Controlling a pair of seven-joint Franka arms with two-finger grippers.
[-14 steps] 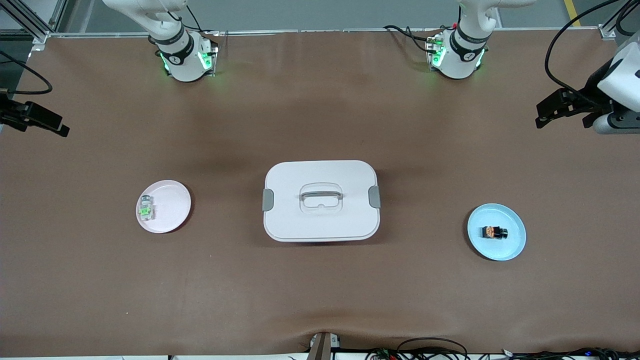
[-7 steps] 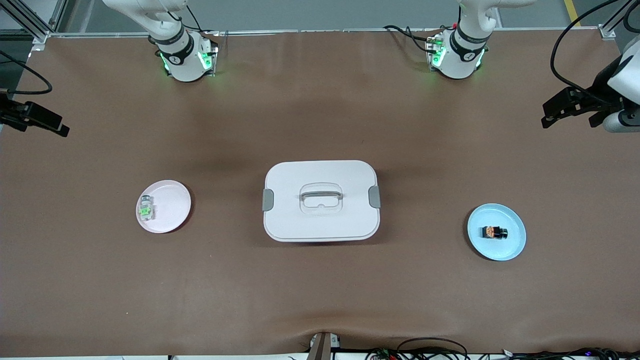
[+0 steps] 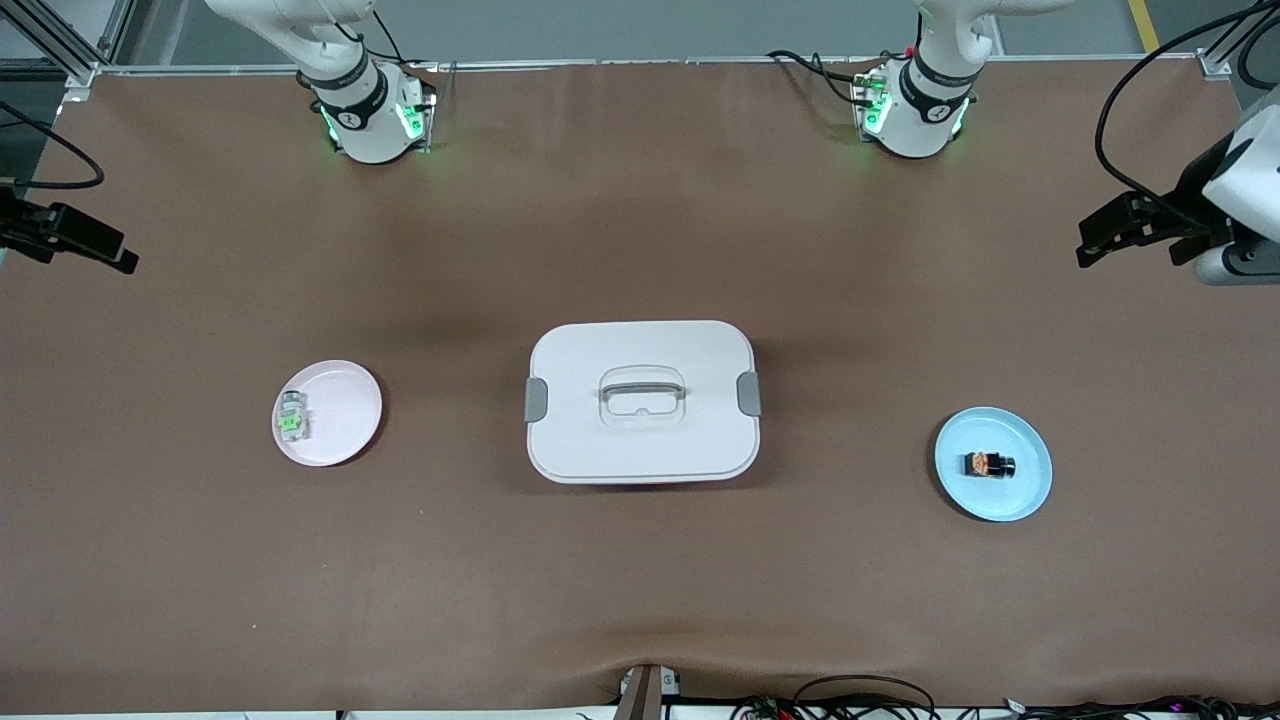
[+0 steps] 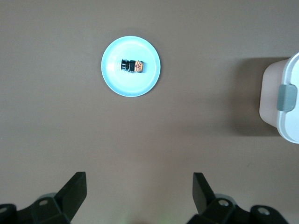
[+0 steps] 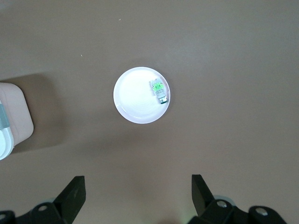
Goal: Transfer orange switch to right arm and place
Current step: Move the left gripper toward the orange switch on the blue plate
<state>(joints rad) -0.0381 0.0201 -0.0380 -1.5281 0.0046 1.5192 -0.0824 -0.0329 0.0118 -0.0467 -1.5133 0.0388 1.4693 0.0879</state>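
Note:
The orange switch [image 3: 988, 464], a tiny black block with orange marks on top, lies on a light blue plate [image 3: 1035, 485] toward the left arm's end of the table. It also shows in the left wrist view [image 4: 132, 66] on that plate [image 4: 114, 81]. My left gripper [image 3: 1100, 238] hangs high above the table's end, well apart from the plate, open and empty [image 4: 140, 181]. My right gripper [image 3: 108, 250] waits high over the table's other end, open and empty [image 5: 138, 182].
A white lidded box [image 3: 642, 440] with a handle and grey clips sits mid-table [image 4: 286, 112] [image 5: 11, 122]. A pink plate [image 3: 350, 410] toward the right arm's end holds a pale clear block with green marks [image 3: 291, 417] [image 5: 158, 90].
My left gripper has shifted slightly back and forth over its end of the table. The right arm and everything on the table have stayed still.

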